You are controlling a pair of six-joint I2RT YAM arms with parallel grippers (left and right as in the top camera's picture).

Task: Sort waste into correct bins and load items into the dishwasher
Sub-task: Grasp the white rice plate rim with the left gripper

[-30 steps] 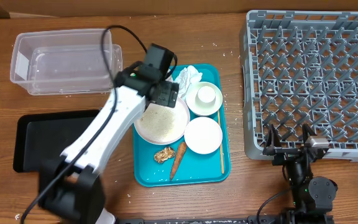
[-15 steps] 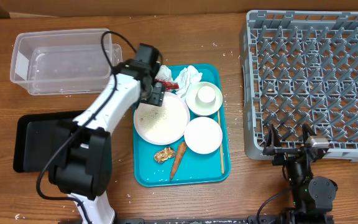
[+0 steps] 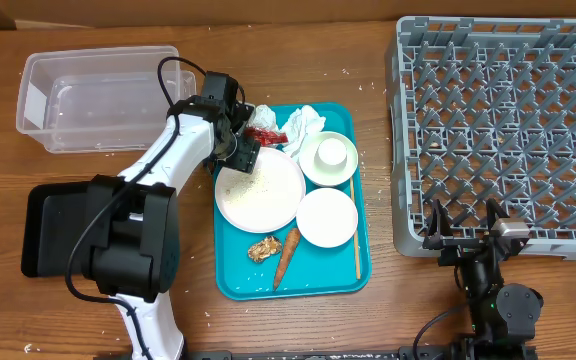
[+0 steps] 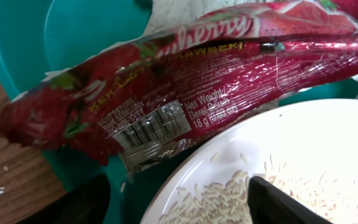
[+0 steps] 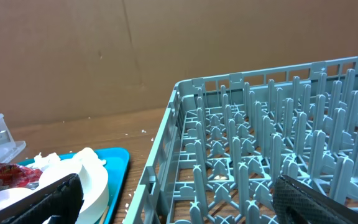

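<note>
The left gripper [image 4: 179,186] hangs over the top-left corner of the teal plastic serving tray [image 3: 343,275], its jaws apart and clamped on nothing. The crinkled red snack wrapper [image 4: 166,93] lies just ahead of the fingertips, stretched across the wrist view. One end of it reaches out over the tray's edge towards the brown wooden desk [image 3: 268,330], and its lower edge overlaps the rim of the large white round plate [image 3: 260,187]. White rice grains [image 4: 229,186] are scattered on that plate, just beside the right finger. A crumpled white paper napkin [image 3: 303,122] sits right behind the wrapper.

The clear rectangular plastic tub [image 3: 103,100] stands on the desk to the left of the gripper, and the flat black tray [image 3: 58,230] lies nearer the arm's base.

The right gripper [image 3: 462,212] rests wide open and holds nothing, at the near edge of the grey pegged plastic dish rack [image 3: 503,130], well apart from the teal tray.
</note>
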